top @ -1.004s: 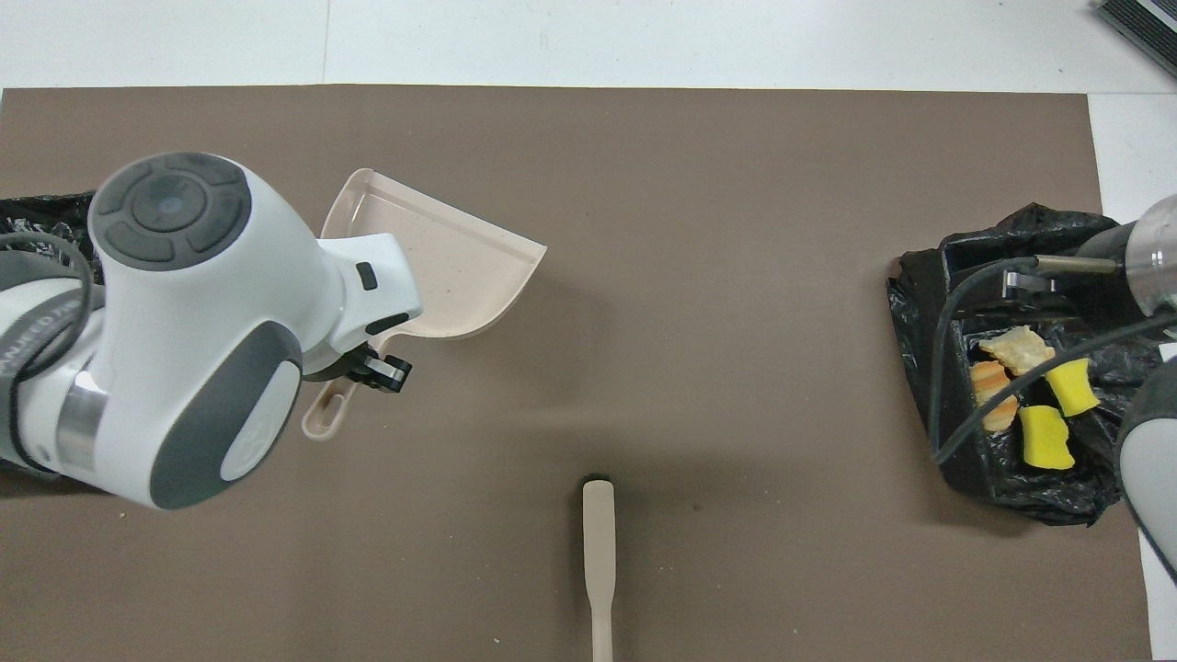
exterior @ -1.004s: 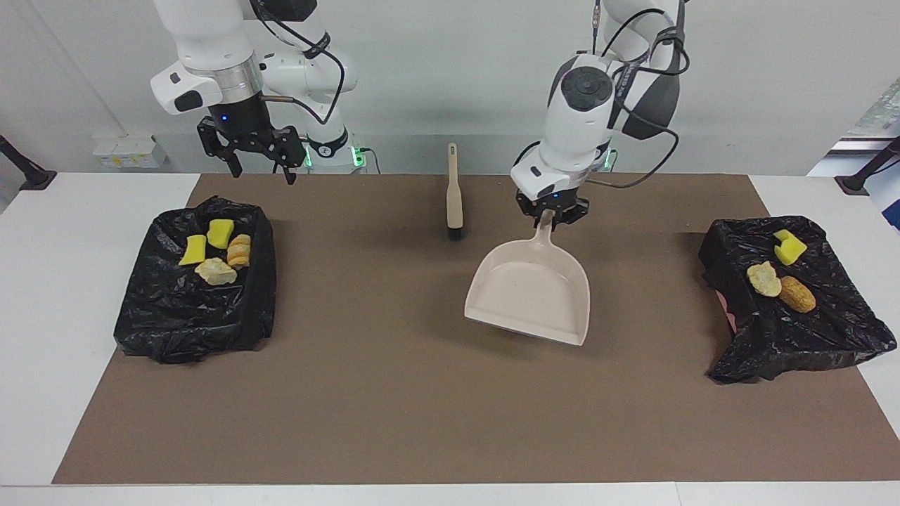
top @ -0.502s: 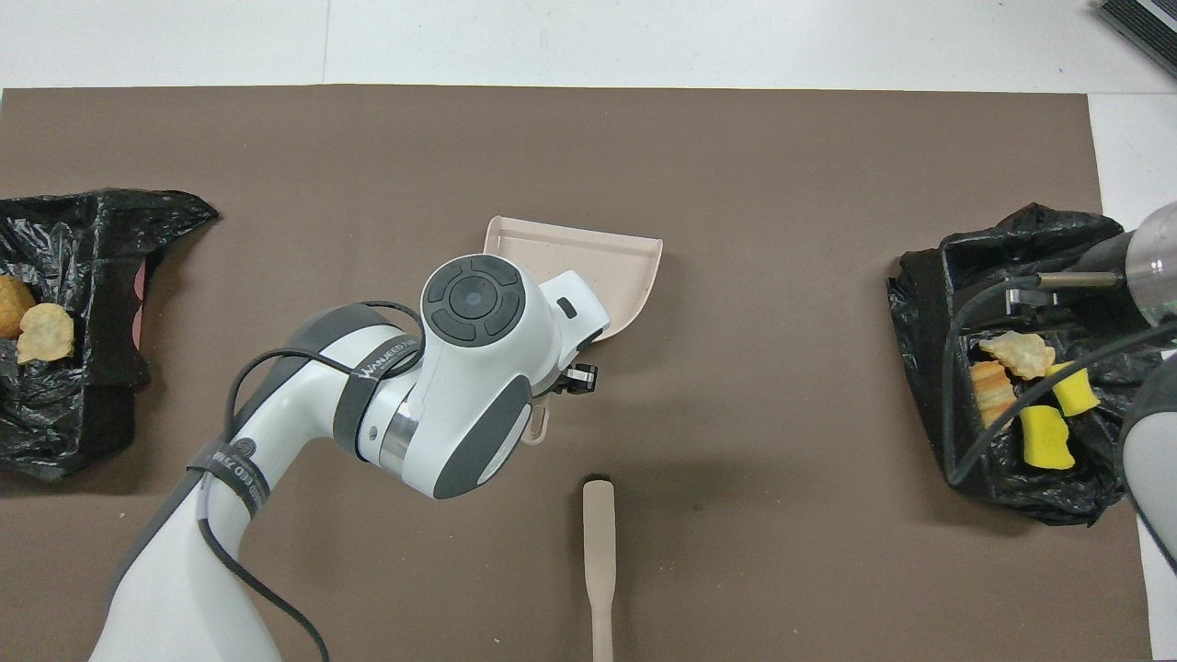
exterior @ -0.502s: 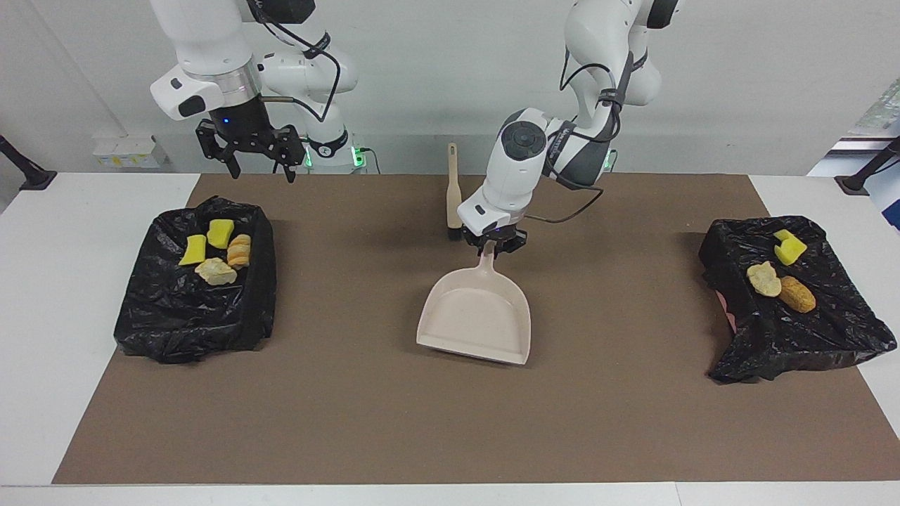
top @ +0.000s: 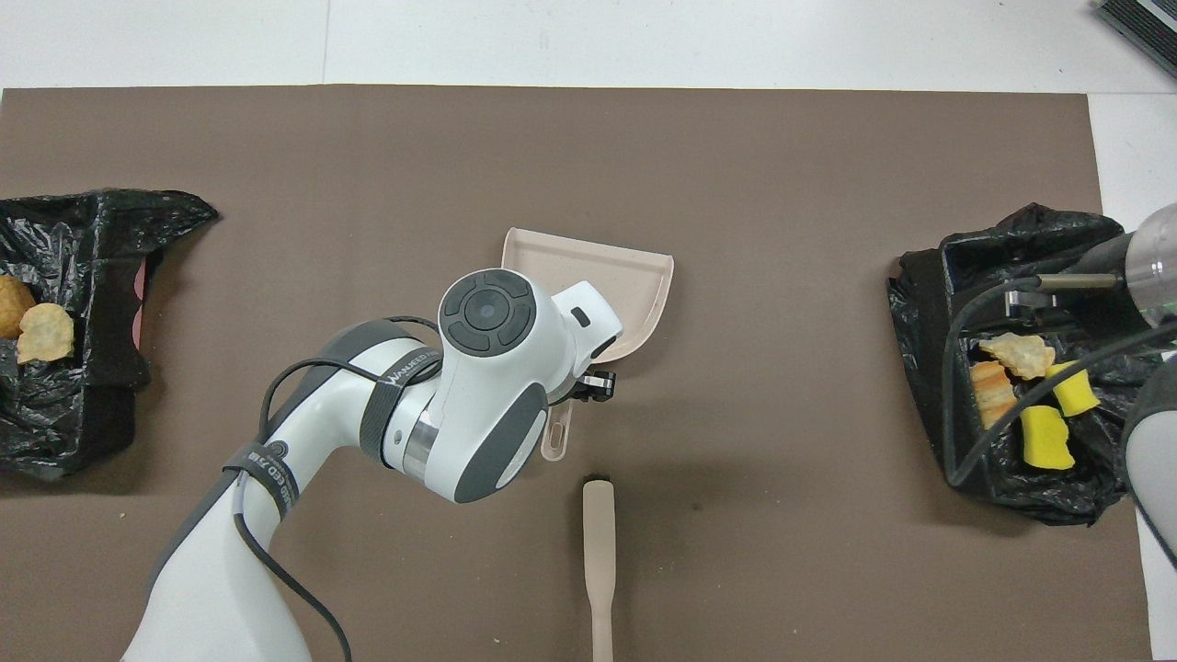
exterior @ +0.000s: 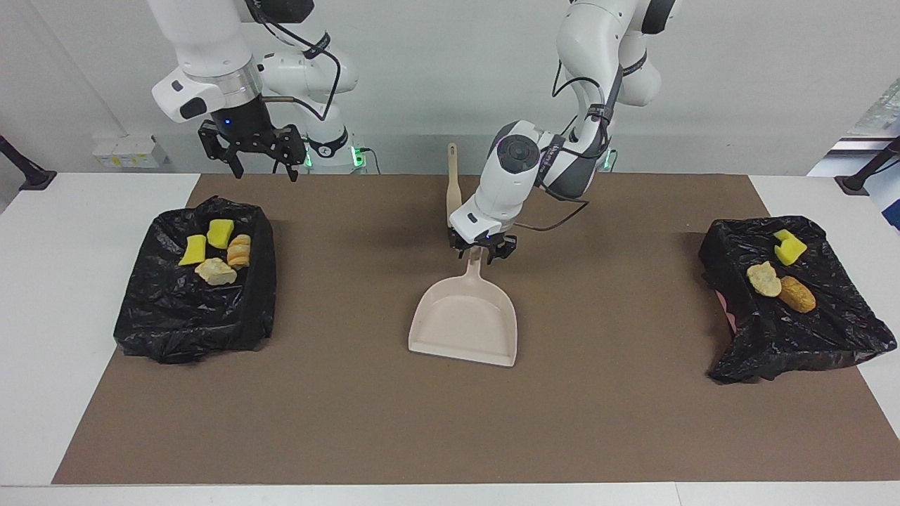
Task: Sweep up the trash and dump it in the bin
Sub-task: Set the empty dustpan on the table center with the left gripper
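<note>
My left gripper [exterior: 480,251] is opening to let go of the handle of the beige dustpan [exterior: 464,323] in the middle of the mat; the pan's mouth points away from the robots and its lip is at or just above the mat. In the overhead view the left arm covers part of the dustpan [top: 634,276]. The trash lies in two black-bagged bins. Several pieces, among them a yellow sponge chunk [exterior: 221,232] and a pale lump [exterior: 215,271], lie in the bin [exterior: 190,323] at the right arm's end. Three pieces, among them a golden-brown lump [exterior: 796,294], lie in the bin [exterior: 794,344] at the left arm's end. My right gripper [exterior: 256,167] is open and empty, up in the air by the first bin.
A beige brush [exterior: 454,193] lies on the brown mat [exterior: 365,422], nearer to the robots than the dustpan and close to the left gripper; it also shows in the overhead view [top: 599,552]. White table surface [exterior: 63,281] borders the mat.
My left gripper has carried the dustpan from the left arm's side to the middle of the mat and lowered it. The right arm has barely moved.
</note>
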`<state>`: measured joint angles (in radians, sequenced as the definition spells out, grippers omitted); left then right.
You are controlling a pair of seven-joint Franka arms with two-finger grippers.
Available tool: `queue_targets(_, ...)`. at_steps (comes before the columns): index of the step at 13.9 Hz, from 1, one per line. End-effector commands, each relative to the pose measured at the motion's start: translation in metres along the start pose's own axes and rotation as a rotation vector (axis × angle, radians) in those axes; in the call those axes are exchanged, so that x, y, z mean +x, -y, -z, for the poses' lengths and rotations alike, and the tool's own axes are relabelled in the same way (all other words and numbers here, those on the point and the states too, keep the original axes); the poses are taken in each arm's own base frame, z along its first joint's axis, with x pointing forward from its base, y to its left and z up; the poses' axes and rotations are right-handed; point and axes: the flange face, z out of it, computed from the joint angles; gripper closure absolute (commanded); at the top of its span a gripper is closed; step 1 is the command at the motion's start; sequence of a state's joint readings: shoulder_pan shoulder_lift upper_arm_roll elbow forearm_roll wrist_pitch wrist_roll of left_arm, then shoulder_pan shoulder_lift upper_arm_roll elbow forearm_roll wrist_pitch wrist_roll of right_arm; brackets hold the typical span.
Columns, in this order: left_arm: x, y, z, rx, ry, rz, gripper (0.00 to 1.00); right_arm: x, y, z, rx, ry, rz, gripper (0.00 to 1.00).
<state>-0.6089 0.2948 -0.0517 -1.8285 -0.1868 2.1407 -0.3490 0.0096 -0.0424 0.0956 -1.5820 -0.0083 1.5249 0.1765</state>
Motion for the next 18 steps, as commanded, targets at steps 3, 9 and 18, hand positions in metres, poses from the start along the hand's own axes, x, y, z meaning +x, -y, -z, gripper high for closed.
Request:
queue_targets(3, 0.021, 0.069, 0.043, -0.012, -0.028, 0.103, 0.0, -0.004, -0.004, -0.001, 0.024, 0.013, 0.013, 0.0)
queue_targets(9, 0.05, 0.184, 0.105, 0.015, -0.119, 0.063, 0.0, -0.005, -0.003, -0.001, 0.022, 0.011, 0.013, 0.0)
queue_targets(18, 0.021, 0.334, 0.225, 0.119, -0.131, 0.118, 0.0, -0.005, -0.003, -0.001, 0.022, 0.014, 0.013, 0.0)
